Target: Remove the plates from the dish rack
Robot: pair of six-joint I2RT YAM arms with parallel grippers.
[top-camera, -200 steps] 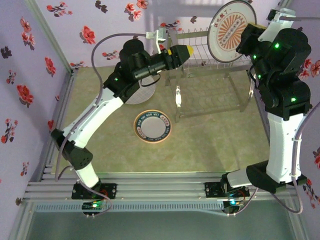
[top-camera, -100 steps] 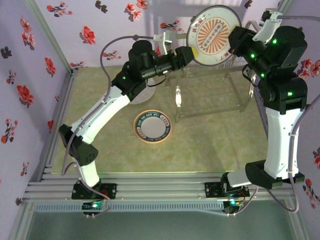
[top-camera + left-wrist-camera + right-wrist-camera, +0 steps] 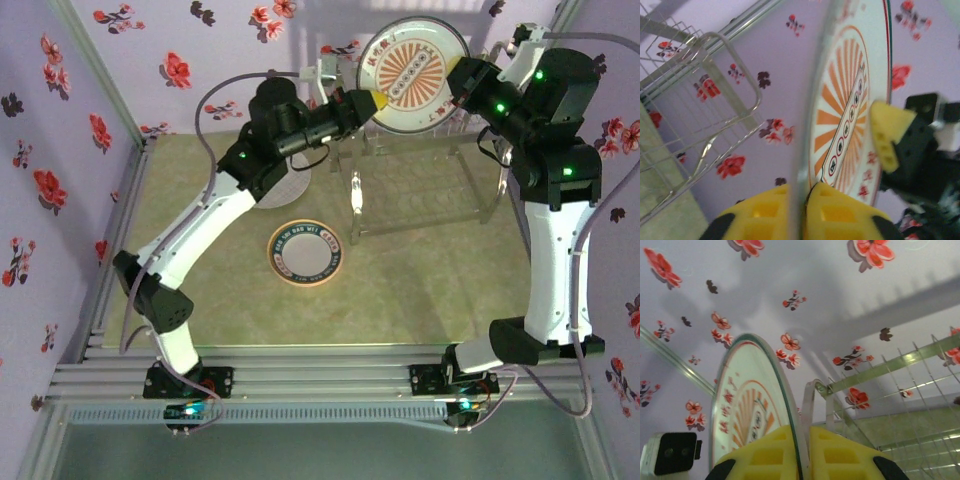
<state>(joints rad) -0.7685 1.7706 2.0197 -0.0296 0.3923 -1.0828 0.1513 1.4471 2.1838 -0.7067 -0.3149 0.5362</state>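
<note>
Top external view, working outward from the arm bases: an orange-edged plate lies flat on the counter, and just past it a grey-grid plate sits partly under my left arm. To the right of those stands the dish rack, and over its far side, close to the flowered wall, the sunburst plate is held up between both arms. My left jaws are closed tight on its left rim and my right jaws are clamped on its right rim; each wrist view shows yellow fingers pinching the edge.
</note>
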